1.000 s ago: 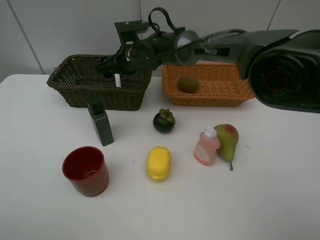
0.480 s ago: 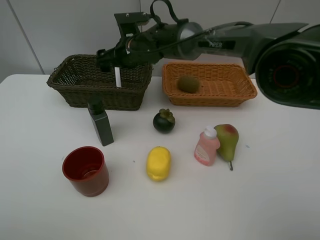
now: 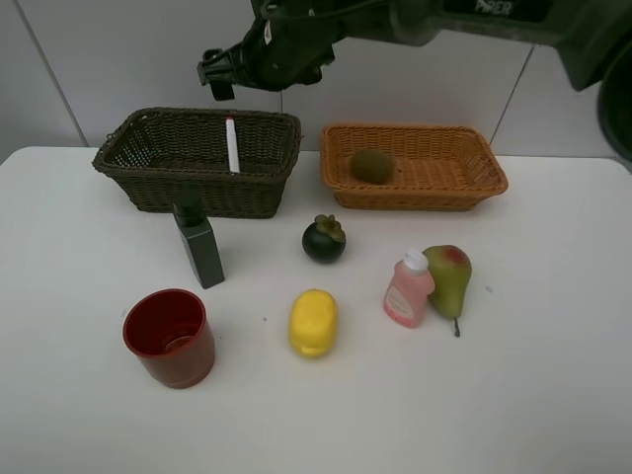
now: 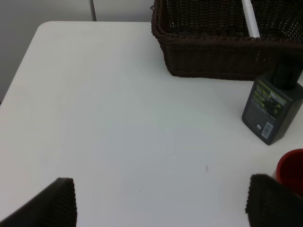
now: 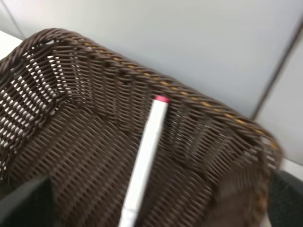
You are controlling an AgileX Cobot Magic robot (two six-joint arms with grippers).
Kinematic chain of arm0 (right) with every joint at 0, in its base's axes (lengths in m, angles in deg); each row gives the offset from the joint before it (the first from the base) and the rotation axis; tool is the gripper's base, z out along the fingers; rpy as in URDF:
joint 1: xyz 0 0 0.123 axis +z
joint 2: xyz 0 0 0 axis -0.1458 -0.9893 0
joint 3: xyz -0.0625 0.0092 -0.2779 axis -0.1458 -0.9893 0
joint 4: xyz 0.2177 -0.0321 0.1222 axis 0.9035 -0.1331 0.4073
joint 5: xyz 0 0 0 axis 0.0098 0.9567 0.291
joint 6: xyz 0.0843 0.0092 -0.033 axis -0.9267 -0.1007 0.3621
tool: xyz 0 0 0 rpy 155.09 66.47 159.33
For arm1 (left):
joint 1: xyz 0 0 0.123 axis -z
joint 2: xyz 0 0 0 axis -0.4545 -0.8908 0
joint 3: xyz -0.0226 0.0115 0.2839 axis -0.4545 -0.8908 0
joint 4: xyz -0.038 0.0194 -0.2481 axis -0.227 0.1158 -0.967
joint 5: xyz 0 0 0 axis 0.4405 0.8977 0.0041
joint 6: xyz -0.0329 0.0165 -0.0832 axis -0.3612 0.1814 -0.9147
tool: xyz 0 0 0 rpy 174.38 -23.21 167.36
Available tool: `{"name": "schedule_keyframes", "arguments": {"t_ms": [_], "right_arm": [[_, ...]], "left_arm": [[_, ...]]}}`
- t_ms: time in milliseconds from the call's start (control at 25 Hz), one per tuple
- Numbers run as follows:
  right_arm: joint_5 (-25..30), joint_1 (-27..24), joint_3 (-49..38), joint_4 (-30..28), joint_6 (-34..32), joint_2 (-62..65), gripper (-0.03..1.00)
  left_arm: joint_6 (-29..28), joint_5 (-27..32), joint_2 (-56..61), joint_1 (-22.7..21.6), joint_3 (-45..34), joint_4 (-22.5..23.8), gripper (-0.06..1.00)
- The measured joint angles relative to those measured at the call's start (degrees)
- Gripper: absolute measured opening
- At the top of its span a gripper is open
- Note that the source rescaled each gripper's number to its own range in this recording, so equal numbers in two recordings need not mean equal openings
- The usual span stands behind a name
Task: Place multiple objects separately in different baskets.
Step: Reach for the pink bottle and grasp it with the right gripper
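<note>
Right claw (image 3: 213, 73) hangs above the dark basket (image 3: 148, 188), jaws spread, empty. Left claw (image 4: 163, 203) is wide open too, high over the table (image 4: 94, 118). Marker (image 3: 232, 145) leans inside the dark basket against its wall; kiwi (image 3: 372, 165) lies in the tan basket (image 3: 464, 193).

Six items are left on the table. Risks:
- Pink bottle (image 3: 407, 290) touches the pear (image 3: 450, 276), so grabbing one likely tips the other.
- Green bottle (image 3: 200, 247) stands tall just beside the dark basket, and a low arm sweep could topple it.
- Lemon (image 3: 313, 322) and mangosteen (image 3: 324, 239) may roll if nudged.
- Cup (image 3: 170, 336) is wide and may slip the jaws.

dark green bottle (image 4: 271, 108) label, txt unreadable
</note>
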Motion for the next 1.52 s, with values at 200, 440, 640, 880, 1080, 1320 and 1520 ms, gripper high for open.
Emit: {"name": "schedule_keyframes", "arguments": {"t_ms": [200,440,640,880,1080,1320,1520], "right_arm": [[10.14,-1.00,0.17,1.42,0.00,6.00,0.98],[24.09,-1.90,0.17,1.65,0.00,10.22,0.98],[36.15,-1.90,0.17,1.56,2.19,12.10,0.98],[36.85,-1.90,-5.59,3.48,7.15,17.45,0.98],[36.95,-1.90,-16.11,4.06,7.55,22.88,0.98],[36.91,-1.90,-31.00,7.28,10.99,28.42,0.98],[32.59,-1.90,-39.91,7.66,13.33,30.72,0.98]], "left_arm": [[0.00,0.00,0.00,0.00,0.00,0.00,0.93],[0.00,0.00,0.00,0.00,0.00,0.00,0.93],[0.00,0.00,0.00,0.00,0.00,0.00,0.93],[0.00,0.00,0.00,0.00,0.00,0.00,0.93],[0.00,0.00,0.00,0.00,0.00,0.00,0.93],[0.00,0.00,0.00,0.00,0.00,0.05,0.93],[0.00,0.00,0.00,0.00,0.00,0.05,0.93]]}}
